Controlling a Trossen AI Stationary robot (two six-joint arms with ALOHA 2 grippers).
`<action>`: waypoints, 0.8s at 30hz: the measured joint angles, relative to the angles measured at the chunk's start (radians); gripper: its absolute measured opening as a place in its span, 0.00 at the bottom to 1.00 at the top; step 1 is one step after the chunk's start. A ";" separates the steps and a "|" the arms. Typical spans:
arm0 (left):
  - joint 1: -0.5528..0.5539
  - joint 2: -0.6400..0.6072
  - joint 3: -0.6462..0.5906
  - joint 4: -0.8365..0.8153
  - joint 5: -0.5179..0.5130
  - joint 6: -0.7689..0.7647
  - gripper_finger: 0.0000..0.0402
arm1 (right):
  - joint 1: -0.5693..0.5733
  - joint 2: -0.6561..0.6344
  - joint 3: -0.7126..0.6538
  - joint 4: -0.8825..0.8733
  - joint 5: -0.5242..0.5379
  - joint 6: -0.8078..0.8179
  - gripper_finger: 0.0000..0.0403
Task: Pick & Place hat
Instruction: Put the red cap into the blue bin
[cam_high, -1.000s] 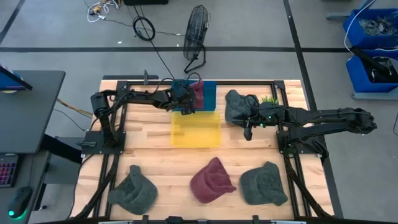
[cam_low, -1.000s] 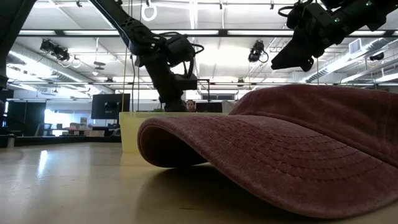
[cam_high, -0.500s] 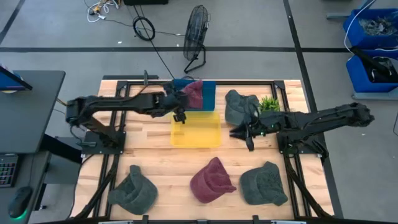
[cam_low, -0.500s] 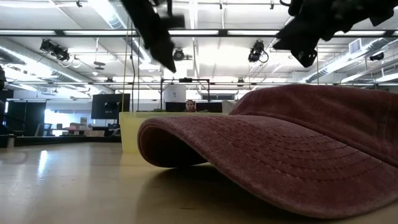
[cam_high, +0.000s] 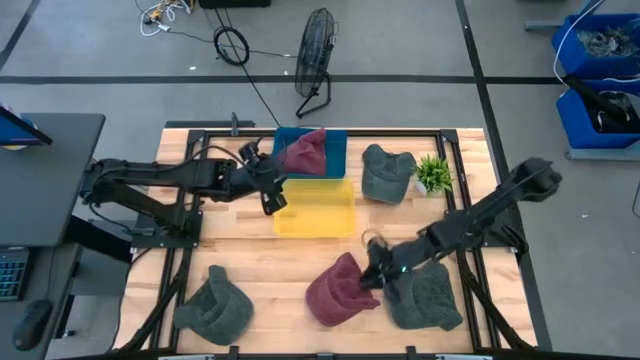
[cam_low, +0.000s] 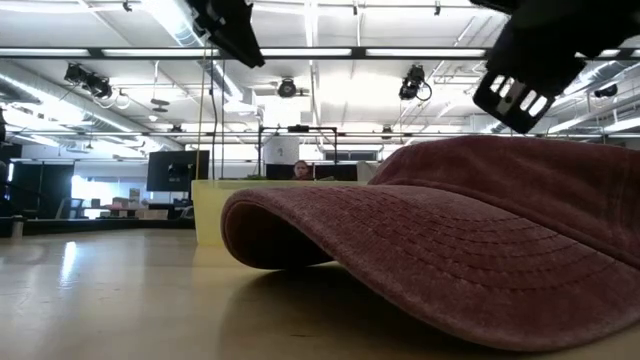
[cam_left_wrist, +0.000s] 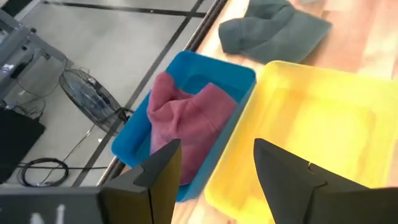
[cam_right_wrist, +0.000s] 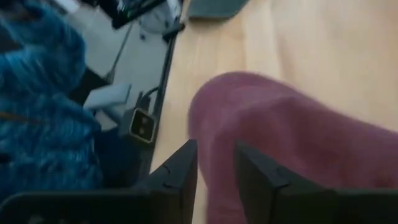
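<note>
A maroon hat (cam_high: 340, 290) lies crown up on the near part of the table; it fills the low view (cam_low: 450, 230). My right gripper (cam_high: 372, 272) hangs open just above its right side, clear of it in the low view (cam_low: 525, 70); its wrist view shows the hat (cam_right_wrist: 292, 137) beneath the fingers. A second maroon hat (cam_high: 305, 152) lies in the blue bin (cam_high: 335, 140). My left gripper (cam_high: 268, 200) is open at the left edge of the yellow bin (cam_high: 315, 208); in its wrist view (cam_left_wrist: 216, 149) it faces both bins.
A grey-green hat (cam_high: 385, 172) and a small plant (cam_high: 432, 172) sit far right. Two more grey-green hats lie near the front edge, one left (cam_high: 213, 305) and one right (cam_high: 425, 295), the latter beside my right gripper. Black frame rails (cam_high: 470, 290) border the table.
My right gripper has swung from beside the far grey-green hat toward the table's near edge and come down over the near maroon hat. My left gripper has drawn back from the blue bin toward the table's left. The maroon hat in the blue bin has stayed there.
</note>
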 joint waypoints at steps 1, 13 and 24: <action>-0.007 0.000 0.000 0.002 0.000 -0.002 0.51 | 0.013 0.032 0.027 -0.020 0.001 -0.017 0.27; -0.064 0.013 -0.006 -0.036 0.000 -0.078 0.51 | 0.065 0.311 0.326 -0.343 0.093 -0.101 0.27; -0.121 0.014 -0.005 -0.067 0.003 -0.108 0.51 | 0.066 0.344 0.334 -0.377 0.188 -0.041 0.27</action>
